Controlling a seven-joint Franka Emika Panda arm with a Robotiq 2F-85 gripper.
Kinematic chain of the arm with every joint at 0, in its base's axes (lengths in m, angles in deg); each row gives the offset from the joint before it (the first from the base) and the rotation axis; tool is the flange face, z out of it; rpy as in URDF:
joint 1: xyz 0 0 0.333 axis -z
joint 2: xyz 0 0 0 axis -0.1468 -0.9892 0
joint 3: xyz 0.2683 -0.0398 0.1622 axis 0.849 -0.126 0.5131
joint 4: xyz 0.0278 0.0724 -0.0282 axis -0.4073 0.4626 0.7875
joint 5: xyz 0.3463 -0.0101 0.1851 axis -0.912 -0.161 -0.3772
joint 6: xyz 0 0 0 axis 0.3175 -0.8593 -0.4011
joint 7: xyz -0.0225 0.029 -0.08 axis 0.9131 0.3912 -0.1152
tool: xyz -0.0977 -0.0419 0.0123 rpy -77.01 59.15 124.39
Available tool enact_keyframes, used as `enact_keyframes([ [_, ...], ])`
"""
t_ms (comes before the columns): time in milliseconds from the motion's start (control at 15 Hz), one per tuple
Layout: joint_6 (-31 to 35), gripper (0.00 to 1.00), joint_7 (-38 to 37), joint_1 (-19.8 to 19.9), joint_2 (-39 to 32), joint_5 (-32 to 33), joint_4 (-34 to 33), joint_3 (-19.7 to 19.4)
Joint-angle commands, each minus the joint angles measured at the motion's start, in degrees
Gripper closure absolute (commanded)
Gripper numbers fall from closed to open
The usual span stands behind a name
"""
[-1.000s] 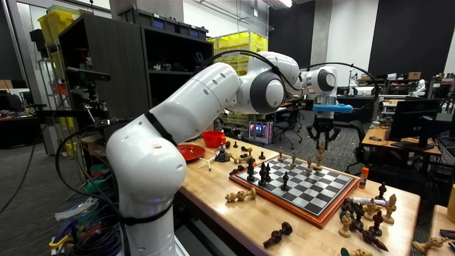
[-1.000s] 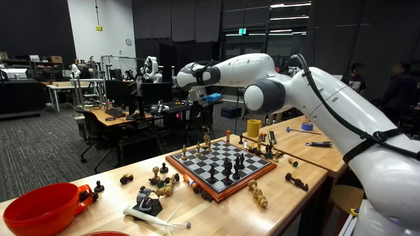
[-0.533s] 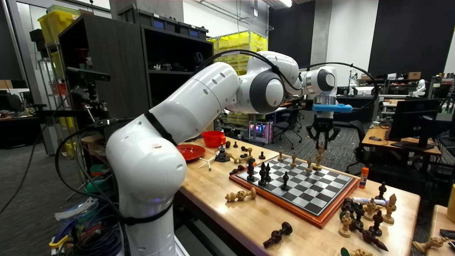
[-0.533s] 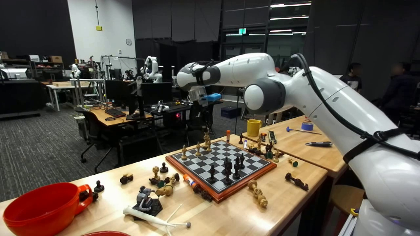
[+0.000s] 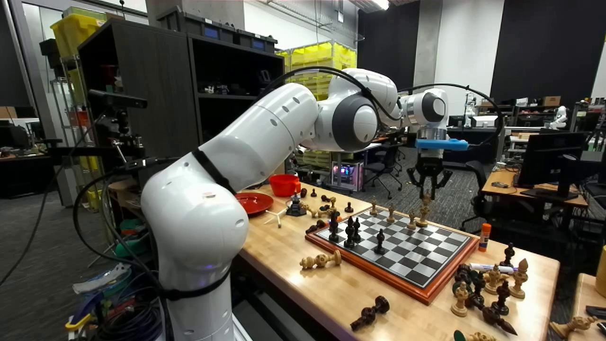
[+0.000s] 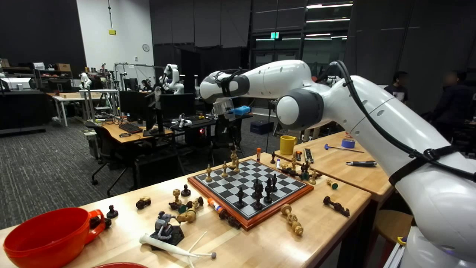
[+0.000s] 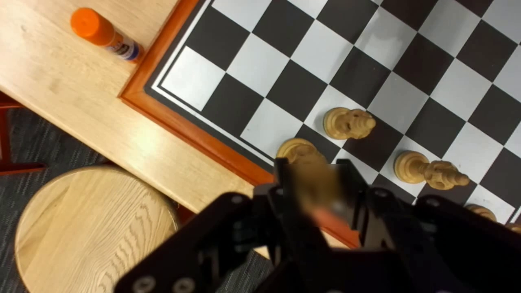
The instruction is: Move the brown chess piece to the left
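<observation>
Light-brown and roughly upright, a tall chess piece point(image 7: 304, 155) is straddled near its top by the tool point(image 7: 314, 173), fingers open on both sides. We see its base at the edge row of the chessboard point(image 7: 252, 63), beside a shorter tan piece point(image 7: 348, 123); whether it touches the squares, we cannot tell.
</observation>
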Motion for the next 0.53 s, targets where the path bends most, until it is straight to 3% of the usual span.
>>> enact_keyframes([
  [0, -0.78, 0.38, 0.41, -0.53, 2.29, 0.57, 2.99, -0.13],
  [333, -0.68, 0.07, 0.56, -0.42, 2.73, 0.25, 3.75, 0.09],
  [467, -0.3, 0.0, 0.86, -0.23, 3.61, -0.19, 3.86, 0.44],
])
